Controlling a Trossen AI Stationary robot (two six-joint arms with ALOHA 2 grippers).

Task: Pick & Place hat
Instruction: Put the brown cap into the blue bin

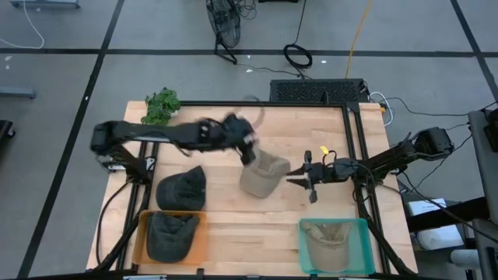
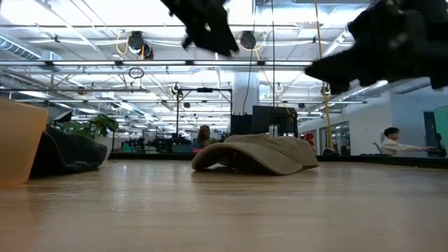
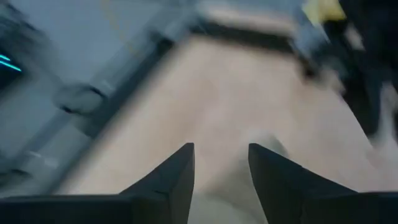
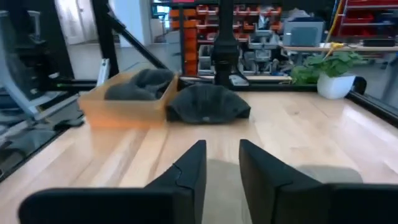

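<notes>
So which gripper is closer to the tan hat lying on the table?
Right. The left gripper is higher up, off the tan hat's back edge. The right gripper sits just off its side, a small gap away.

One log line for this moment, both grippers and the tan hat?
left gripper: open, high behind hat | right gripper: open, beside hat | tan hat: flat on table, unheld
</notes>
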